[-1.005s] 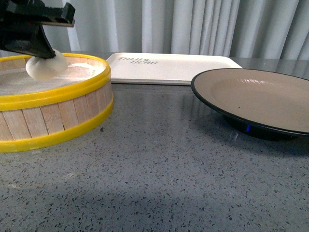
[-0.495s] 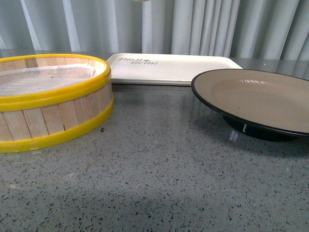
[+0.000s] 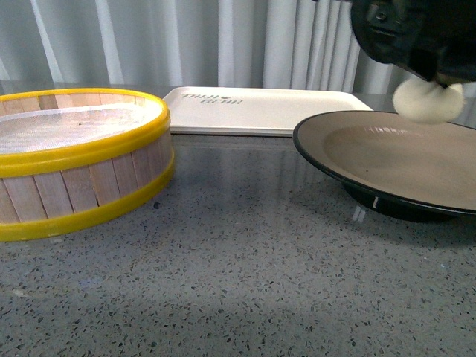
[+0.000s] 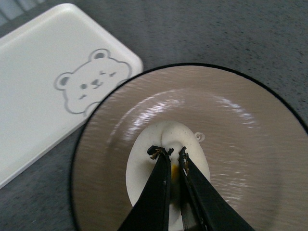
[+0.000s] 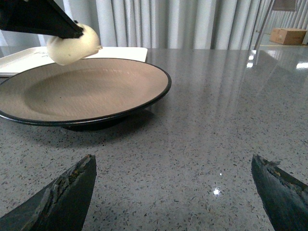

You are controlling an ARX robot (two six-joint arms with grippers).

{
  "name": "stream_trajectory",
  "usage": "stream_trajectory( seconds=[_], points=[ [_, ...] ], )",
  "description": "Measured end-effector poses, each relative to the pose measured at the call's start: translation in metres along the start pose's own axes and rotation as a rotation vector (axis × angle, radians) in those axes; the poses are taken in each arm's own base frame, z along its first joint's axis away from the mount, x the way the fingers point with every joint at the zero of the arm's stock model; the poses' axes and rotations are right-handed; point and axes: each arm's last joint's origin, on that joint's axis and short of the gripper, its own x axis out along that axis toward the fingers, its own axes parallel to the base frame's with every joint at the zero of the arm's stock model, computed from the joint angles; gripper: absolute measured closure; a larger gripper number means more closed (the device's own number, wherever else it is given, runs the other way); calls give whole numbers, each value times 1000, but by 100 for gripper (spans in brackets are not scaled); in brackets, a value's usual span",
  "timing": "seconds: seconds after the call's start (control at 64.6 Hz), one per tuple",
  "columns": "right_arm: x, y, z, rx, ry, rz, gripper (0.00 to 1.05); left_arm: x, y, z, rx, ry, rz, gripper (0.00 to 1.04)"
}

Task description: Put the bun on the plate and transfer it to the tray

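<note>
Nearest the robot lies the grey speckled tabletop [image 3: 238, 297]. The right gripper [image 5: 173, 192] hangs low over it, jaws spread wide with nothing between them. Only its two dark fingertips [image 5: 65, 192] show, cut off by the picture's edge, and the front view does not show this arm.

On the robot's left stands a wooden steamer basket [image 3: 82, 175] with yellow rims. Its near edge runs out of the front view, and only a strip of its pale liner is visible inside.

On the right sits the plate [image 3: 349, 152], tan inside and black at the rim. Its right side is cut off in the front view and its foot is mostly in shadow.

The left gripper [image 4: 173, 155] hangs above the plate, its jaws narrow and pinching the top of the bun [image 4: 144, 168]. In the front view the gripper is just a black mass in the top corner. The fingers hide the bun's pleats. In the right wrist view the bun hangs clear of the plate, over its far part.

Behind lies the tray [image 3: 260, 111], just beside the plate. Its lettering is too small to read, and the left wrist view shows a bear drawing [image 4: 91, 86] at one end. Pale curtains [image 3: 186, 41] close the background.
</note>
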Motion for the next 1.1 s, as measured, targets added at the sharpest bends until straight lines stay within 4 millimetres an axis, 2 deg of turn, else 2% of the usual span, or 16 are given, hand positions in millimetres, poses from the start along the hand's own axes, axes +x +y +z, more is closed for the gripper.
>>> stream_trajectory(
  seconds=[0.247, 0.495, 0.696, 1.098],
  points=[
    [0, 0, 0, 0, 0, 0, 8, 9, -21, 3, 69, -17, -15, 101],
    [0, 0, 0, 0, 0, 0, 8, 37, -30, -9, 161, 31, 26, 101],
    [0, 0, 0, 0, 0, 0, 8, 51, -27, -15, 202, 68, 39, 101],
    [0, 0, 0, 0, 0, 0, 8, 52, -12, -18, 228, 100, 66, 101]
  ],
)
